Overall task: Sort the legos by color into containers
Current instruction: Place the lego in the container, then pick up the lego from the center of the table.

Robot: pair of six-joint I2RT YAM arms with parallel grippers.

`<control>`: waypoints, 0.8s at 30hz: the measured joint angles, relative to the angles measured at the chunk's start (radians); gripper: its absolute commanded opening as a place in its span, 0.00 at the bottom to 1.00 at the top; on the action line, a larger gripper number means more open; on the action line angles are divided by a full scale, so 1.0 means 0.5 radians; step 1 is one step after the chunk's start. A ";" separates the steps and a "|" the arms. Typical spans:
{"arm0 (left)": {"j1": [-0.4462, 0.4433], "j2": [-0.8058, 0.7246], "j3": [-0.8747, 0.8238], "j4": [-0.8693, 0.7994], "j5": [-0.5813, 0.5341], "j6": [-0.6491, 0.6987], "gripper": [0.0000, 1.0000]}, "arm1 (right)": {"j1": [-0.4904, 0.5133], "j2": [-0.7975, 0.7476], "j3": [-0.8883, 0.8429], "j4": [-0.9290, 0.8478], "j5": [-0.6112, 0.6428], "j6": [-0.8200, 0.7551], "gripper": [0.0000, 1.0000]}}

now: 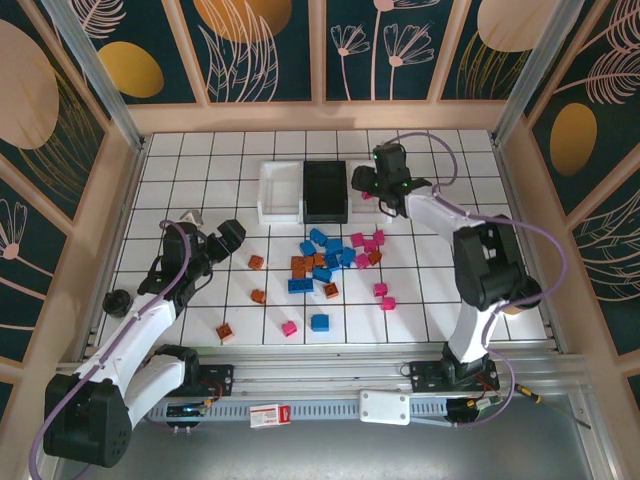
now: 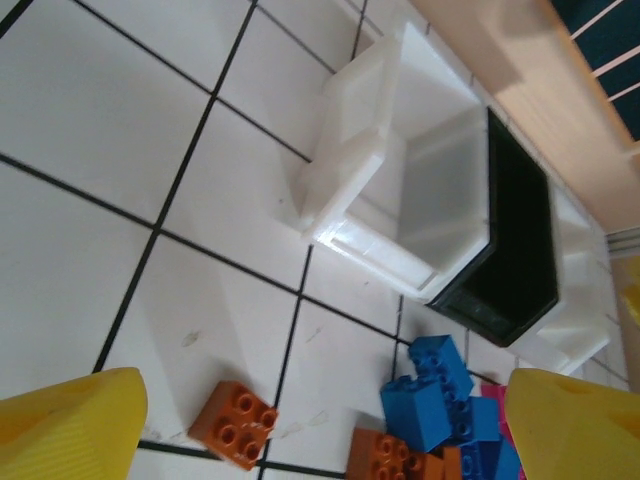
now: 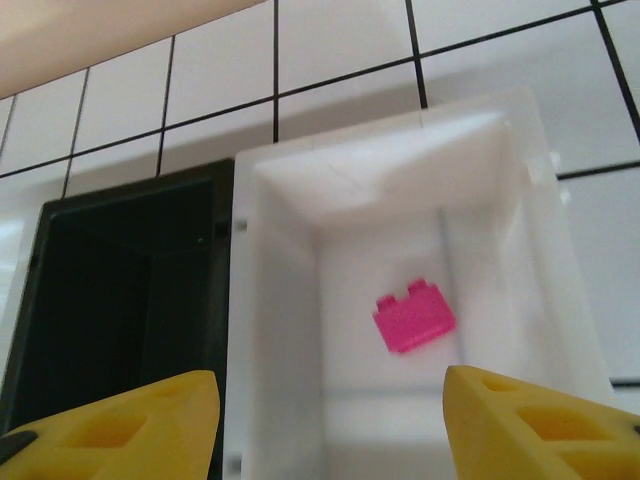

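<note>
White grid table (image 1: 180,180), dk floral walls (image 1: 270,70), wood frame (image 1: 320,116).

I got bright, even overhead light; table (image 1: 200,190) tiles looked washed-out white w/ soft shadows beside the white bin (image 2: 400,190). Wrist cams: yellow fingertips (image 3: 110,425) blurred up close, rest fairly sharp.

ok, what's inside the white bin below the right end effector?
One magenta pink lego lies on the floor of the white bin. Nothing else shows there, but the yellow fingers of the right end effector cover its near corners.
</note>
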 measured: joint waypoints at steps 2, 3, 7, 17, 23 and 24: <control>-0.034 0.001 0.000 -0.055 -0.040 0.011 0.88 | 0.034 -0.146 -0.155 0.039 -0.001 0.011 0.61; -0.057 0.006 0.000 -0.085 -0.064 0.018 0.87 | 0.058 -0.226 -0.246 0.076 -0.002 0.024 0.61; -0.212 0.117 -0.014 -0.124 -0.161 0.027 0.85 | 0.127 -0.415 -0.542 0.186 -0.018 0.073 0.61; -0.539 0.826 0.136 -0.171 -0.500 0.185 0.71 | 0.145 -0.479 -0.864 0.266 -0.033 0.141 0.61; -0.558 1.048 0.259 -0.147 -0.671 0.275 0.66 | 0.145 -0.566 -0.918 0.298 -0.031 0.142 0.61; -0.558 1.066 0.266 -0.143 -0.693 0.290 0.64 | 0.144 -0.574 -0.922 0.301 -0.031 0.142 0.61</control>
